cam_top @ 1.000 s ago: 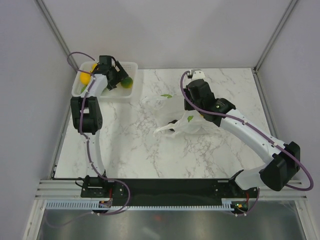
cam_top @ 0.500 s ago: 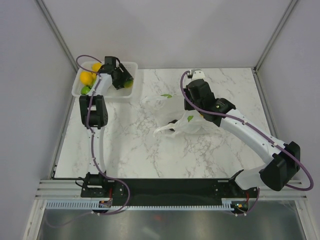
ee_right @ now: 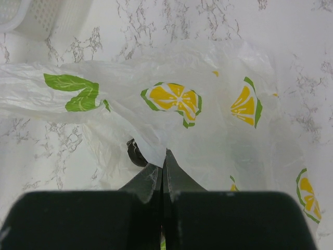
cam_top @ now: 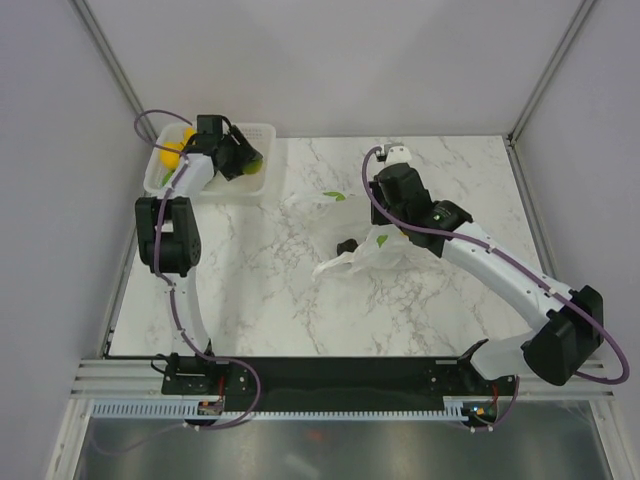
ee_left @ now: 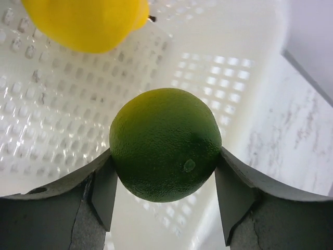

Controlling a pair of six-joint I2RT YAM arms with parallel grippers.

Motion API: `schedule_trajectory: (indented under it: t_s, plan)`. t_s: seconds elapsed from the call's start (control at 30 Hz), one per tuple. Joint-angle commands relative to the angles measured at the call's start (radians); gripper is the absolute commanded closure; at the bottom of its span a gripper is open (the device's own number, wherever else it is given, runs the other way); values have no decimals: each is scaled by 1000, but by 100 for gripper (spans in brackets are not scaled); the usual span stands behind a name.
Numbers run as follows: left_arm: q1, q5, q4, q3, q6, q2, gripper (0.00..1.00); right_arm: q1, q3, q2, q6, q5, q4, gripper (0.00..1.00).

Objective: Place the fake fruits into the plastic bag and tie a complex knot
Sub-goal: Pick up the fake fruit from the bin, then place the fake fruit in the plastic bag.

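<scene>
Our left gripper (ee_left: pixel 166 195) clasps a green lime (ee_left: pixel 165 145) on both sides inside the white perforated basket (ee_left: pixel 47 120), with a lemon (ee_left: pixel 86 23) just beyond (only the wrist camera shows that contact). Our right gripper (ee_right: pixel 163 179) is clenched on a fold of the plastic bag (ee_right: pixel 208 135), probably to keep its mouth raised for loading. Overhead, bag and basket lie close together.

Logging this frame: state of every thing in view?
left gripper: fingers against both sides of green lime.
green lime: gripped, in the basket.
yellow lemon: loose in basket.
right gripper: fingers shut on plastic bag.
plastic bag: crumpled on table, no knot visible.
</scene>
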Motion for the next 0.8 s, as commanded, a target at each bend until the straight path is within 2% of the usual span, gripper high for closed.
schedule_trajectory:
  t_s: [0.0,0.13,0.2,0.33,0.4,0.5,0.53,0.57,0.63,0.67,0.7,0.77]
  plan:
    - [6,10,187,-133,0,-270,60,-2,-6,-42,2,6,26,100]
    - [1,40,236,-288,1,-425,60,-1,-2,-48,-1,0,26,100]
    - [-9,66,287,-415,-6,-502,60,-2,0,-50,-2,0,26,100]
    - [-91,51,359,-640,-8,-723,60,-2,1,-53,-1,0,28,100]
    - [-131,5,376,-757,-17,-875,59,-1,1,-52,-1,-3,26,100]
    - [-252,-112,402,-884,-13,-1079,59,-2,1,-52,1,0,26,100]
    - [-332,-149,405,-909,-4,-1120,59,-2,1,-53,1,-4,26,100]
    - [-373,-238,407,-955,12,-1156,59,-2,1,-53,-1,-3,26,100]
    - [-471,-306,410,-1013,10,-1256,58,-2,1,-55,-5,-1,26,100]
    - [-496,-306,410,-1077,10,-1286,58,-2,3,-55,-5,-3,25,100]
    - [-516,-406,466,-1113,-18,-1338,58,-2,3,-53,-4,-3,26,100]
    - [-568,-465,510,-1217,-28,-1388,58,-2,8,-52,-4,-10,26,100]
